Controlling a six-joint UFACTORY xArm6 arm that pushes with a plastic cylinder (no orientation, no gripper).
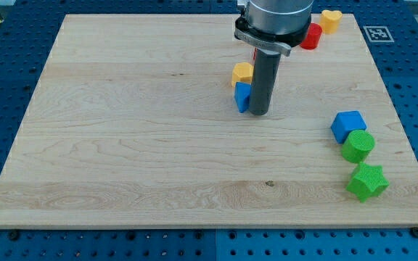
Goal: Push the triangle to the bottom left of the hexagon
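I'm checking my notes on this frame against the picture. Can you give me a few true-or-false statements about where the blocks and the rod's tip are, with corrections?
1. My tip is right beside the blue triangle, on its right in the view. True.
2. The yellow hexagon sits just below the blue triangle in the view. False: it sits just above it, and the two look to be touching.
3. The green star is the block nearest the view's bottom right. True.
4. The blue cube lies alone on the view's left. False: it is on the view's right, against the green cylinder.
5. The red block and yellow heart sit near the view's top right. True.
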